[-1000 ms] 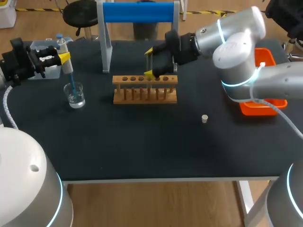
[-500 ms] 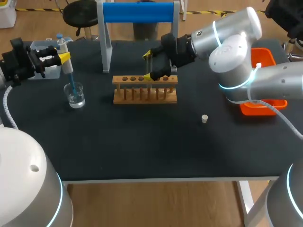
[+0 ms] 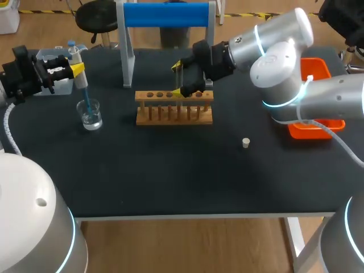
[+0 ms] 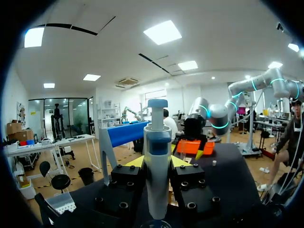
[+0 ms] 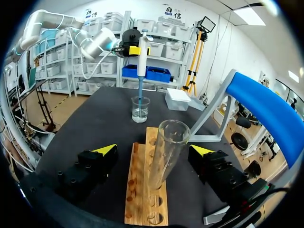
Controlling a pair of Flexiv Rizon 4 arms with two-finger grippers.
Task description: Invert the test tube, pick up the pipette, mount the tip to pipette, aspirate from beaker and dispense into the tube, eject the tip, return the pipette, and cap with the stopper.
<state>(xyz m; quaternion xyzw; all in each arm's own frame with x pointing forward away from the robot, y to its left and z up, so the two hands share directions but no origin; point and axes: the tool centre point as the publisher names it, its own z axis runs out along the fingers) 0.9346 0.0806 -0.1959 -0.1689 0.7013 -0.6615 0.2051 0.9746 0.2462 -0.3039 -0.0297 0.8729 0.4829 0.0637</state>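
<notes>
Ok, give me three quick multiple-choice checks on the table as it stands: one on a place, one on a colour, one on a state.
1. Where is the stopper?
A: in the beaker
B: on the table, apart from the rack
C: in a rack hole

2. What colour is the pipette tip?
A: blue
B: red
C: green

3. How is the right gripper?
A: shut on the test tube
B: open, the test tube between its fingers
C: open, far from the test tube

Answers:
1 B: it lies alone on the dark table.
2 A: the blue tip dips into the beaker.
3 B: the right wrist view shows gaps on both sides of the test tube.
</notes>
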